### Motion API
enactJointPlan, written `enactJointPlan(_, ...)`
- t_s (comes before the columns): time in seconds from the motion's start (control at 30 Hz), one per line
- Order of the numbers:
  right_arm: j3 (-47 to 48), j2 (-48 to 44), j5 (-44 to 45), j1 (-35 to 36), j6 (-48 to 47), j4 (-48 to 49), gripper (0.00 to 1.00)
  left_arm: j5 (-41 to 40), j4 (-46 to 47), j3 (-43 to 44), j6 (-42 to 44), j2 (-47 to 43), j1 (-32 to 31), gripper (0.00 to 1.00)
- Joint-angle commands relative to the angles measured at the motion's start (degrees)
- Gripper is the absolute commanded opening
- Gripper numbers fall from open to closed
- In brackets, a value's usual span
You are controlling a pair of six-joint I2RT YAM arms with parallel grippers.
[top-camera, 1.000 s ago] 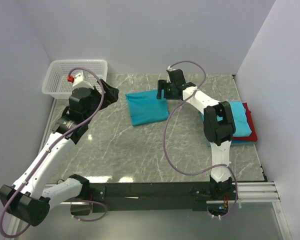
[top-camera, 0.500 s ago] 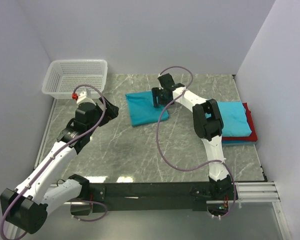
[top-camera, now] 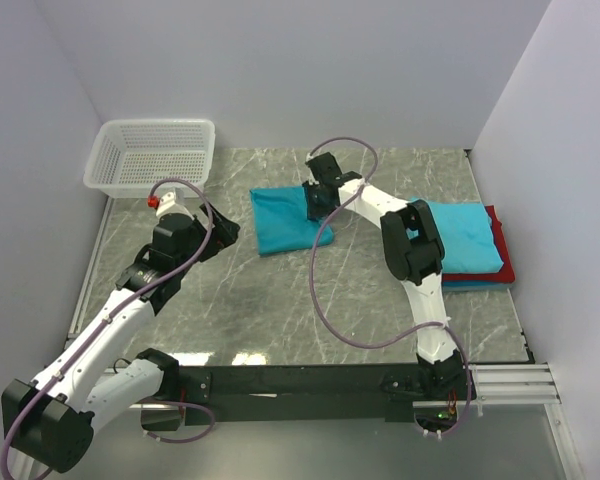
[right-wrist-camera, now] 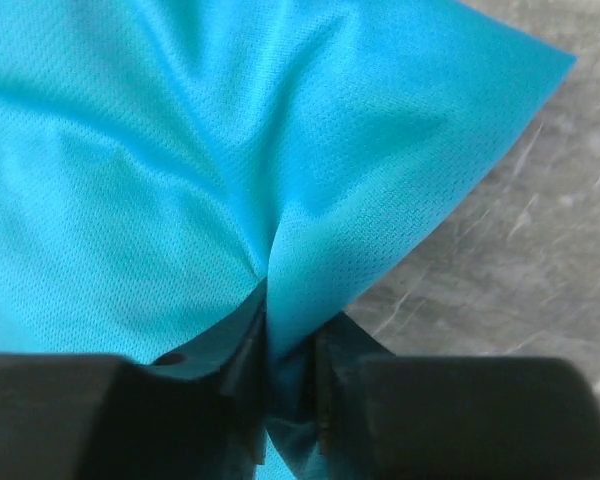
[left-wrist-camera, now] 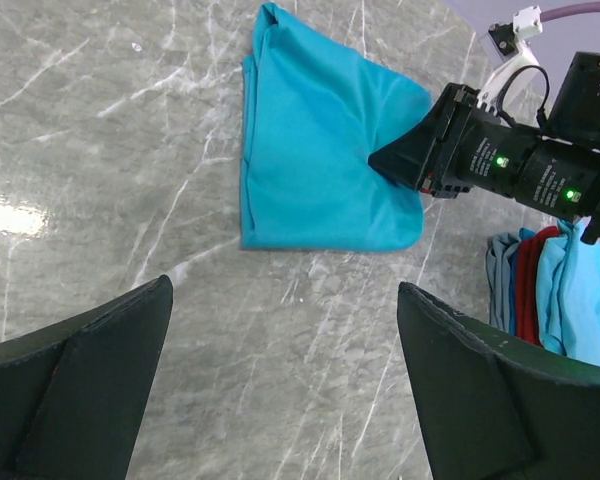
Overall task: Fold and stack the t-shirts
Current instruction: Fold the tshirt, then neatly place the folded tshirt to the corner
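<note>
Top external: the folded teal soft-cloth t-shirt [top-camera: 285, 222] lies on the grey marbled surface [top-camera: 280, 300], with the right end effector [top-camera: 318, 203] at its right-hand edge. Left wrist: the left end effector [left-wrist-camera: 283, 290] stands spread and empty. Right wrist: the jaws pinch a ridge of limp, light cloth, which probably handles best from an edge.

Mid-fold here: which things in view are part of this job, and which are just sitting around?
Job: teal t-shirt, pinched by the right gripper; folded stack of shirts at the right.
Lying about: white mesh basket, far left corner.
</note>
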Motion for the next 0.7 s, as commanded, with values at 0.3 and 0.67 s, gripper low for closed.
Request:
enactJointPlan(0.3,-18.6,-13.4,9.7,7.0,0.4,3.1,0.0,2.6,5.2,-0.6,0.8,-0.7,0.0,0.99)
enactJointPlan(0.67,-36.3,-31.5,32.6,8.8,0.6,-0.8,0.0,6.0,6.9,-2.2,0.9,-1.6,-0.1,0.99)
